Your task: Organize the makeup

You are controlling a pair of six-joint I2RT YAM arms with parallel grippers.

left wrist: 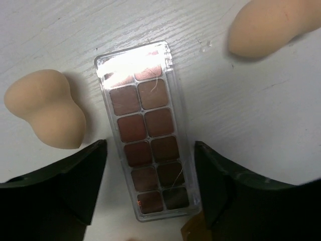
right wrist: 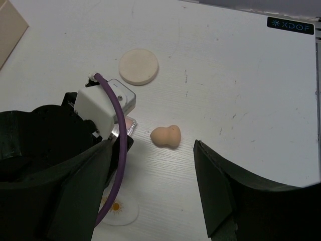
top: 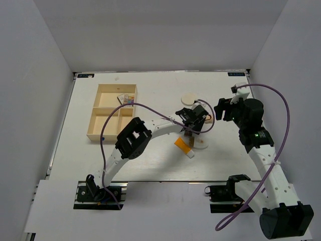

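**While the left arm is down low, a palette is lying squarely inside its open grip**

As I am watching from above the bench (top: 160, 163), the left end effector (left wrist: 150, 146) is reaching down around an eyeshadow palette (left wrist: 145, 125). Its fingers (left wrist: 75, 186) are spread wide and are grasping nothing. The palette is lying flat on the bench, right of the wooden box (top: 92, 115) and well apart from it. Its long axis is running straight down the lane between the two fingers, so each finger is facing one long side, with bare bench showing on both flanks. To my eye this is the relation that is deciding the coming move: the jaws are lining up to close across the narrow width, and a plain closing looks like all that is needed.

A beige sponge (left wrist: 45, 115) is sitting just beside the palette's left side, near one finger. A second sponge (left wrist: 271, 25) is lying further off on the other side. The orange tube (top: 182, 145) is crowding the palette's near end and may be getting in the way.

The right end effector (top: 224, 109) is waiting off to the side, also released and empty, so the left arm is plainly the nearer one.
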